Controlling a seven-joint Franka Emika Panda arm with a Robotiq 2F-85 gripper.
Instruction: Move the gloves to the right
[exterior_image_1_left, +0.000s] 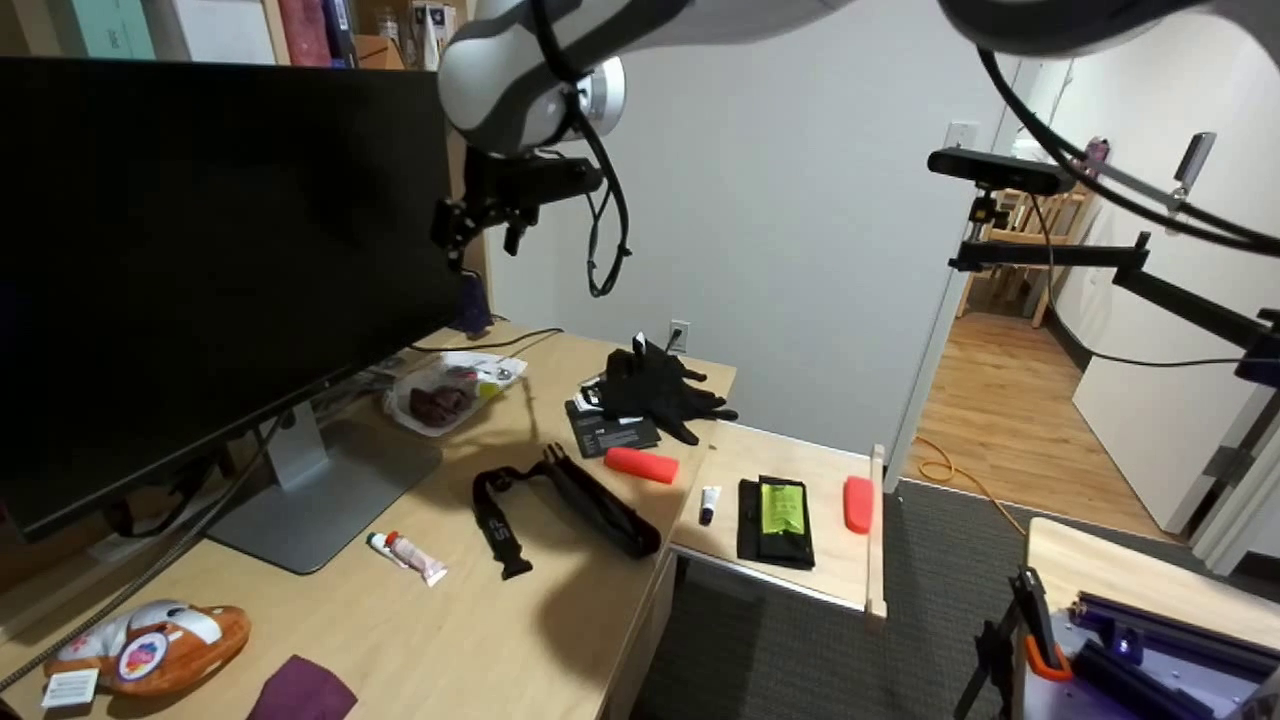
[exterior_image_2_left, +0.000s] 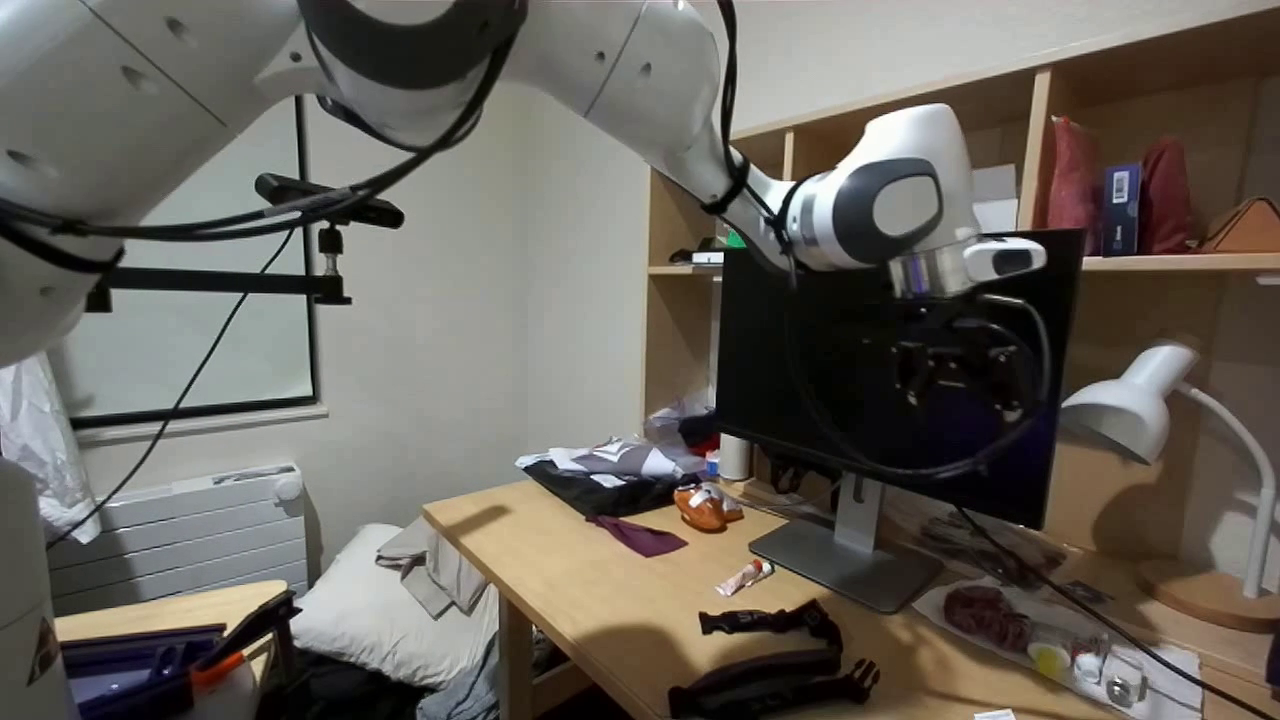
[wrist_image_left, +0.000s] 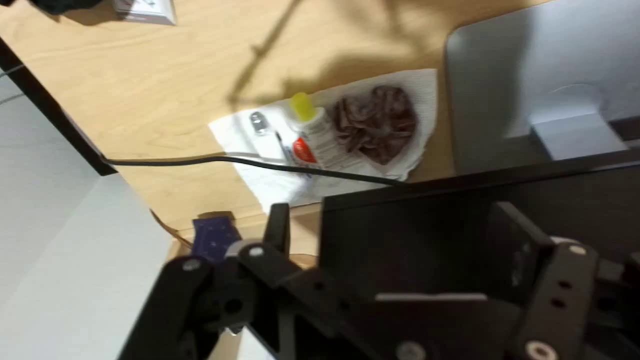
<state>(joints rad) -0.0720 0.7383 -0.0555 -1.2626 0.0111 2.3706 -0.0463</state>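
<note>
Black gloves lie bunched on the desk's far corner in an exterior view, partly over a dark flat card, with fingers spread to the desk edge. A dark piece, likely of the gloves, shows at the wrist view's top left corner. My gripper is raised high in front of the monitor, above and left of the gloves in that view. It also shows, dark against the screen, in an exterior view. In the wrist view my gripper has its fingers wide apart with nothing between them.
The large monitor stands close by the gripper. A white paper towel bears a scrunchie and a yellow-capped bottle. A black strap, a red case and a tube lie on the desk. A lower shelf holds small items.
</note>
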